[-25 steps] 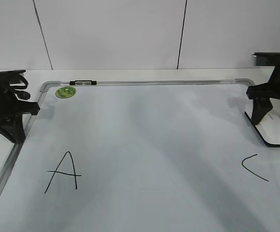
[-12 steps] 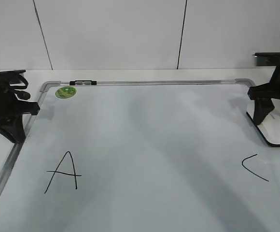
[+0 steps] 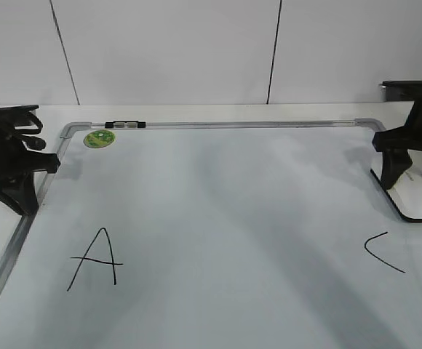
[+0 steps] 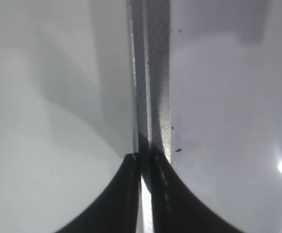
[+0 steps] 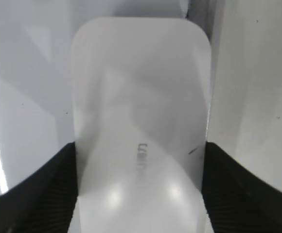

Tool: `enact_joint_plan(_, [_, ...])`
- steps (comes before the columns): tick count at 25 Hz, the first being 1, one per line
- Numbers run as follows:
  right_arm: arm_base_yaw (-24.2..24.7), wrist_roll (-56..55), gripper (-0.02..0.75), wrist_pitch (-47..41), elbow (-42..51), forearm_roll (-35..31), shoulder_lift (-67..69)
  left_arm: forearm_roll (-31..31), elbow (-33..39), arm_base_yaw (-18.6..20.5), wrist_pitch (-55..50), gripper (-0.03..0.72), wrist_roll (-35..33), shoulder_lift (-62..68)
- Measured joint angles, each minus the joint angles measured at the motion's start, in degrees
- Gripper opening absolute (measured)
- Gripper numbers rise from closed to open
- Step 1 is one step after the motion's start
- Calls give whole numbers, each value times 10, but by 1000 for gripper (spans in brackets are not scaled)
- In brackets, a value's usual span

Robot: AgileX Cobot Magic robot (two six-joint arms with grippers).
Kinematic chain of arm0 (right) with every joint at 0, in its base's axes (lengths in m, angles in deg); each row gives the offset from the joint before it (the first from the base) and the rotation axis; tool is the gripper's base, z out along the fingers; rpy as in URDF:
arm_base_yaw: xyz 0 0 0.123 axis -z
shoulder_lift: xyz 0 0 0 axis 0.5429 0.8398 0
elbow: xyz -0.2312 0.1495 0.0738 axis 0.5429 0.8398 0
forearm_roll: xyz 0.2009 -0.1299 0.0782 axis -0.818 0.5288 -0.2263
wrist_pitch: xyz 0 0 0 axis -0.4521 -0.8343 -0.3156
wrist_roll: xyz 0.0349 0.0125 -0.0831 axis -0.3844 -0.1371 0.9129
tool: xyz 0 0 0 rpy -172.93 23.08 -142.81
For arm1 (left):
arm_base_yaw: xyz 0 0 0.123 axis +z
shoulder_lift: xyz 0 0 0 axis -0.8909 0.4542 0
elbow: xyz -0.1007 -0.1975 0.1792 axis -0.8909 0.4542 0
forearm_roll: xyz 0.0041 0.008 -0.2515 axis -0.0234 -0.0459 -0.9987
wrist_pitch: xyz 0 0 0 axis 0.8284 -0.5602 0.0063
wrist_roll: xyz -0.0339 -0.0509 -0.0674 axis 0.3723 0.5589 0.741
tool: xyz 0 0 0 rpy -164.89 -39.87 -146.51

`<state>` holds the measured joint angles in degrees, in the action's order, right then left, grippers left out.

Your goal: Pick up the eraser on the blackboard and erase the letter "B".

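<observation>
The eraser (image 3: 420, 200) is a white glossy block with a thin dark underside. It lies at the right edge of the blackboard (image 3: 218, 218). My right gripper (image 3: 412, 178) straddles it, and in the right wrist view its black fingers (image 5: 44, 194) press both long sides of the eraser (image 5: 141, 97). No letter "B" shows in any view; the board between the black "A" (image 3: 94, 260) and "C" (image 3: 382, 253) is blank. My left gripper (image 3: 14, 193) is shut and empty over the board's left frame (image 4: 158, 73).
A round green sticker (image 3: 99, 139) sits at the board's far left corner, beside a black clip (image 3: 124, 124) on the top frame. A white panelled wall stands behind. My right arm (image 3: 407, 86) sits at the far right.
The right gripper and the eraser have shifted only slightly at the board's right edge. The left arm has not moved.
</observation>
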<state>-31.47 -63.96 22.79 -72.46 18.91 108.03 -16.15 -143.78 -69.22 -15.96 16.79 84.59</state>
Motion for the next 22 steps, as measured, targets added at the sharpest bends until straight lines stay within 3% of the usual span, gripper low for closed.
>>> enact_joint_plan(6, [0,0,554,0,-1,0,1,0,0,0,0,35,0,0])
enact_joint_plan(11, [0,0,622,-1,-2,-7,1,0,0,0,0,35,0,0])
enact_joint_plan(15, [0,0,632,-16,-10,-9,2,0,0,0,0,35,0,0])
enact_joint_plan(22, [0,0,613,-45,-118,-21,2,0,0,0,-1,35,0,0])
